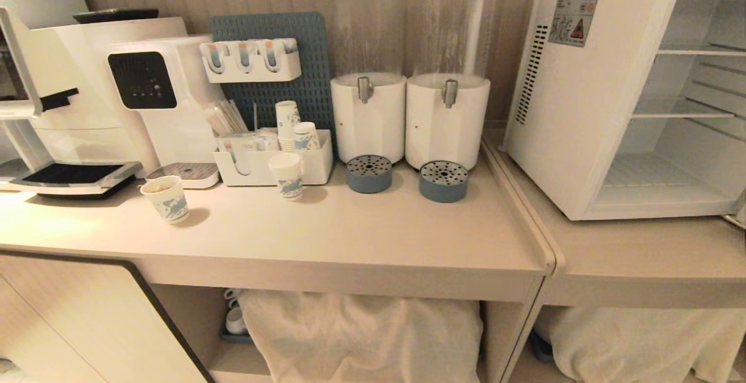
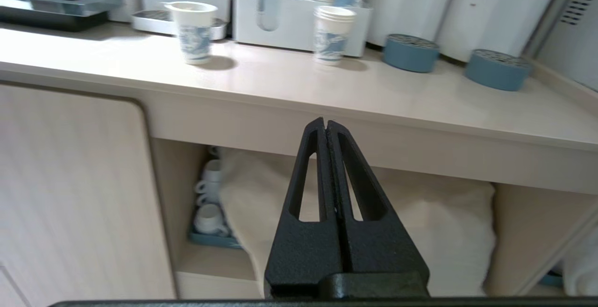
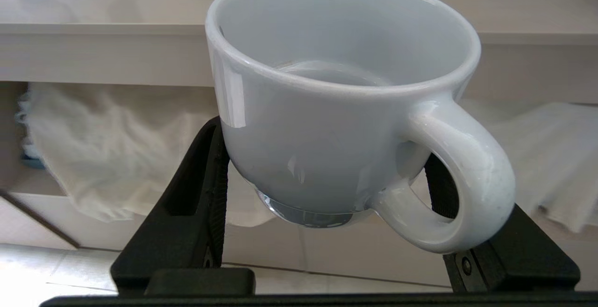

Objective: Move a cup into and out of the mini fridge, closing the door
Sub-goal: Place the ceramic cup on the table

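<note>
In the right wrist view a squat white cup (image 3: 336, 110) with a loop handle is clamped by its body between the black fingers of my right gripper (image 3: 322, 167). It is held above counter height, in front of the counter. The mini fridge (image 1: 588, 109) stands on the right counter with its inside and wire shelves exposed. Its door is swung open and almost wholly out of view. My left gripper (image 2: 325, 124) is shut on nothing, low in front of the counter edge. Neither arm shows in the head view.
Two drink dispensers (image 1: 408, 80) with blue drip trays (image 1: 443, 181) stand left of the fridge. Paper cups (image 1: 166, 198), an organiser (image 1: 274, 164) and a water machine (image 1: 157, 91) sit further left. Under the counter lie white cloths (image 1: 361, 330) and more mugs (image 2: 210, 213) on a blue tray.
</note>
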Controlling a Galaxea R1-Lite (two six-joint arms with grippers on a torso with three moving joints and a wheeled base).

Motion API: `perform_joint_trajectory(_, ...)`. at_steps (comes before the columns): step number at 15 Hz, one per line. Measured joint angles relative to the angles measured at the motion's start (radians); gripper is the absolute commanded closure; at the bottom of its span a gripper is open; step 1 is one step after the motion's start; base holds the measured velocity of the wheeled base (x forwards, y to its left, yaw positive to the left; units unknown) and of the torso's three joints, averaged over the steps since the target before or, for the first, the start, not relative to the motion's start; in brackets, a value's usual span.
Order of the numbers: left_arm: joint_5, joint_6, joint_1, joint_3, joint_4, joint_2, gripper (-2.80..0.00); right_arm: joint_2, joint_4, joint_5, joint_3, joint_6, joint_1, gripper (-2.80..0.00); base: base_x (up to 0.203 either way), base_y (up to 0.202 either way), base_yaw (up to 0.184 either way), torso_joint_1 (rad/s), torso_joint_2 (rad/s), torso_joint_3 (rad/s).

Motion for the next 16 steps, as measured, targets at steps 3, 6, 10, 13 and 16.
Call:
perform_joint_trajectory(3,0.000,-0.001,0.000,0.000,0.000,0.000,0.00,0.000,0.000,0.000,0.000,0.000,0.000,0.00,0.000,0.195,0.001,0.002,0.00,-0.001)
perform_joint_trajectory(6,0.000,-0.001,0.000,0.000,0.000,0.000,0.00,0.000,0.000,0.000,0.000,0.000,0.000,0.00,0.000,0.192,-0.001,-0.001,0.00,0.001)
perform_joint_trajectory(10,0.000,-0.001,0.000,0.000,0.000,0.000,0.00,0.000,0.001,0.000,0.000,0.000,0.000,0.00,0.000,0.193,-0.001,0.004,0.00,0.003)
perform_joint_trajectory(13,0.000,-0.001,0.000,0.000,0.000,0.000,0.00,0.000,0.002,0.000,0.000,0.000,0.000,0.00,0.000,0.192,0.000,0.005,0.00,0.004)
perform_joint_trajectory(16,0.000,-0.001,0.000,0.000,0.000,0.000,0.00,0.000,0.001,0.000,0.000,-0.001,0.000,0.00,0.000,0.192,-0.001,0.003,0.00,-0.001)
